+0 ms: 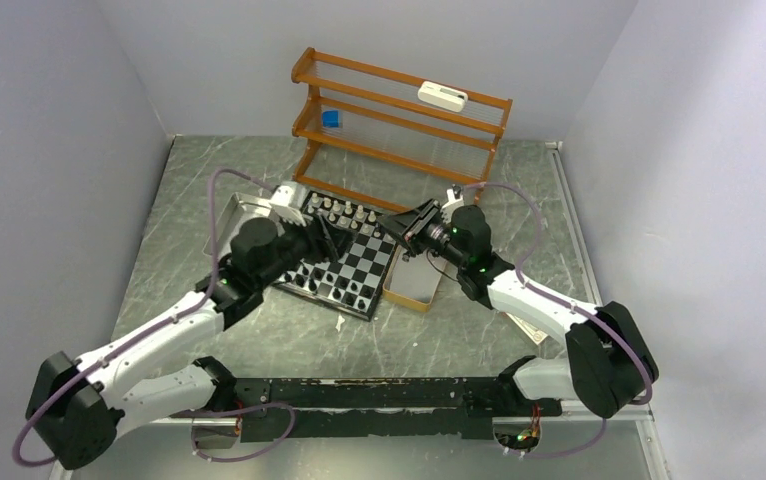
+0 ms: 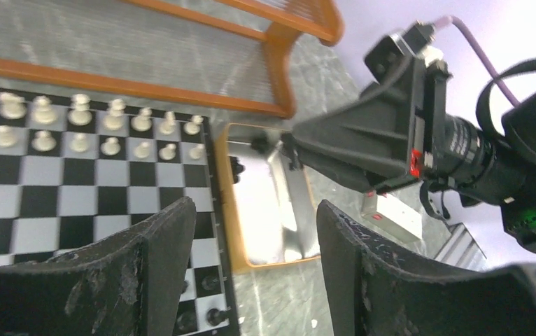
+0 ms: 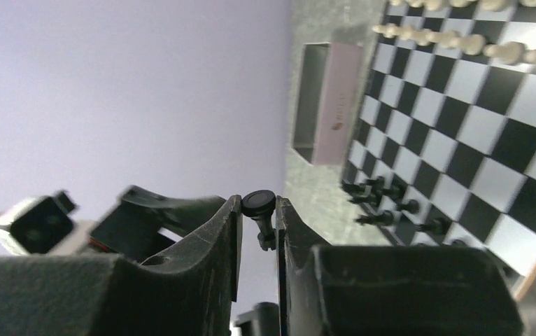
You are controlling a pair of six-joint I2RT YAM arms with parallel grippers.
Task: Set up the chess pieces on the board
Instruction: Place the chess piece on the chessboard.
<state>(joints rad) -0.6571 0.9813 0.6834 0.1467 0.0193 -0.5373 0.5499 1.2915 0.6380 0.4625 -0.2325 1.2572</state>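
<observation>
A flat black-and-white checkered chessboard (image 1: 361, 268) lies in the middle of the grey stone-look table (image 1: 159, 300). Small cream chess pieces (image 2: 97, 126) stand in two rows along the far edge of the chessboard. A few small black chess pieces (image 3: 391, 203) stand on the near side of it.

The right gripper (image 3: 258, 224) hangs in the air by the right edge of the chessboard. Its jaws are squeezed tight on one small black pawn with a round top (image 3: 259, 208). The pawn sticks out past the fingertips and touches nothing else. In the left wrist view this gripper is over the far end of a small tan box with a shiny inside (image 2: 265, 210). The tan box sits right beside the chessboard on its right.

The left gripper (image 2: 255, 206) is high over the middle of the chessboard. Its jaws are apart, and nothing is between them. Both of its dark, scratched fingers (image 2: 160, 266) are over the chessboard squares.

A shiny grey metal tray (image 1: 242, 212) lies beside the left side of the chessboard. Behind the chessboard stands an orange-brown wooden rack with shelves (image 1: 399, 110). A small white gadget (image 1: 442, 96) and a little blue thing (image 1: 331, 119) rest on the rack.
</observation>
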